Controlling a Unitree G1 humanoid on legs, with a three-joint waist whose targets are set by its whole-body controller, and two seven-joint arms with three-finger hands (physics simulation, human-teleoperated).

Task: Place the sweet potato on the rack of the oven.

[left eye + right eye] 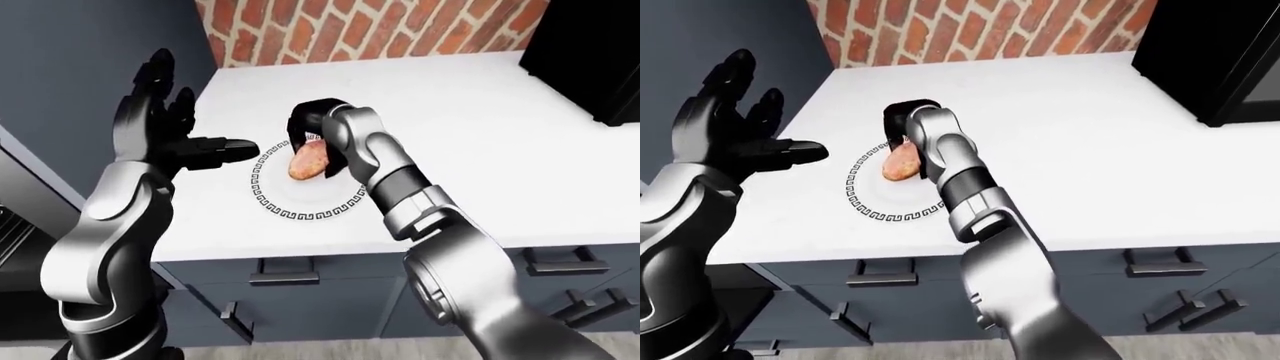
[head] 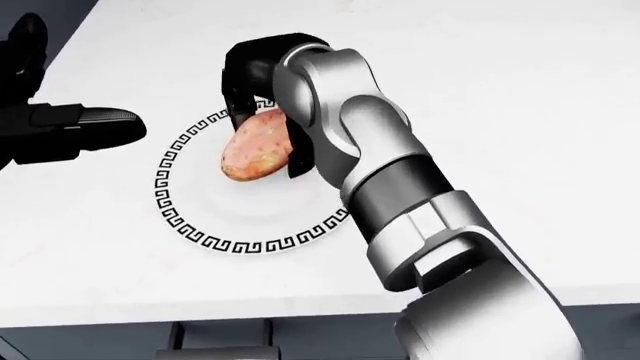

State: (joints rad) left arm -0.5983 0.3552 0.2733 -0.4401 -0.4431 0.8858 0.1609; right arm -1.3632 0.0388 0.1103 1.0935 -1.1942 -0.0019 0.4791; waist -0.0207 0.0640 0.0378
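The sweet potato (image 2: 256,147) is pinkish-orange and is held tilted, a little above a white plate (image 2: 215,217) with a black key-pattern rim on the white counter. My right hand (image 2: 262,112) is shut on the sweet potato, its black fingers (image 2: 300,159) wrapped round both sides. My left hand (image 1: 175,139) is open and empty, raised to the left of the plate with fingers spread. The oven and its rack are just partly in view at the far left.
The white counter (image 1: 480,112) ends at a brick wall (image 1: 380,26) at the top. A dark appliance (image 1: 590,56) stands at the top right. Dark cabinet drawers with handles (image 1: 285,274) run below the counter edge. A dark panel (image 1: 60,75) rises at the left.
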